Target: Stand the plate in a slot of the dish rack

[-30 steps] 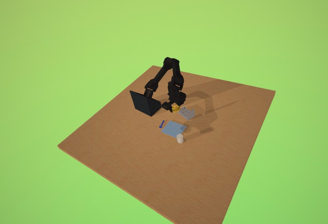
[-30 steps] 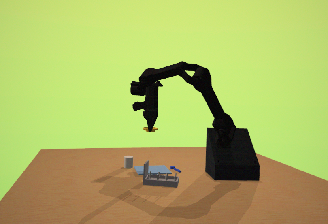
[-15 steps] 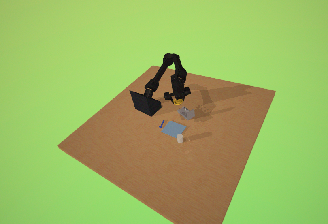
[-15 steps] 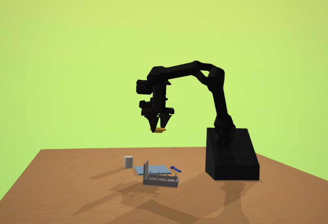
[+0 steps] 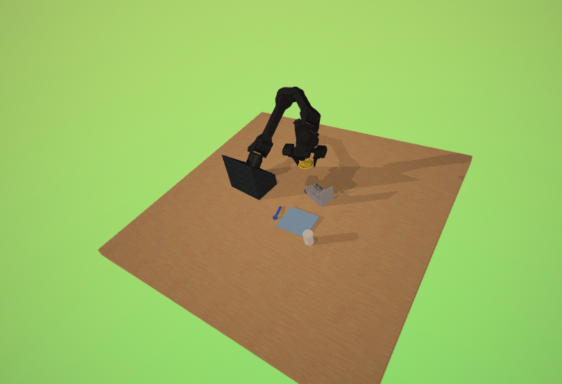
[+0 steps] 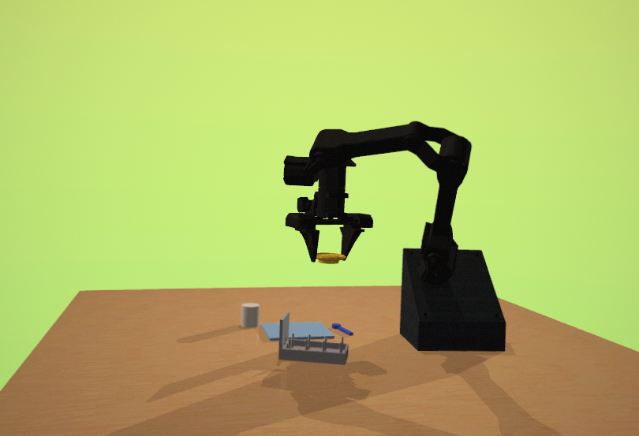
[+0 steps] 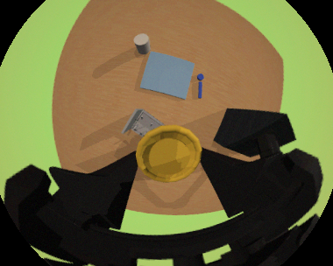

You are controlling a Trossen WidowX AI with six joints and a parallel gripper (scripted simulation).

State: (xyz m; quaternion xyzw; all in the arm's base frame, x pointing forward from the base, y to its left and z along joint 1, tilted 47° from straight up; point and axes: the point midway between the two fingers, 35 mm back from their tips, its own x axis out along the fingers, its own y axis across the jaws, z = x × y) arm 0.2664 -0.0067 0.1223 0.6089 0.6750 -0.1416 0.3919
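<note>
A yellow round plate [image 5: 305, 164] [image 6: 330, 257] [image 7: 169, 153] is held level, high above the table. My gripper [image 5: 306, 164] [image 6: 329, 258] [image 7: 168, 153] is shut on the plate, with one fingertip at each side of its rim. The grey dish rack [image 5: 321, 194] [image 6: 312, 352] [image 7: 143, 122] stands on the table below, with short pegs and one tall end wall. Its slots hold nothing that I can see. In the wrist view the plate hides part of the rack.
A flat blue mat [image 5: 297, 221] [image 6: 299, 330] [image 7: 167, 75] lies near the rack. A pale cylinder [image 5: 308, 237] [image 6: 250, 314] [image 7: 142, 44] stands at the mat's corner. A blue spoon [image 5: 278, 211] [image 6: 343, 329] [image 7: 200, 89] lies beside the mat. The arm's dark base [image 5: 249, 178] [image 6: 454, 312] [image 7: 254, 131] stands nearby.
</note>
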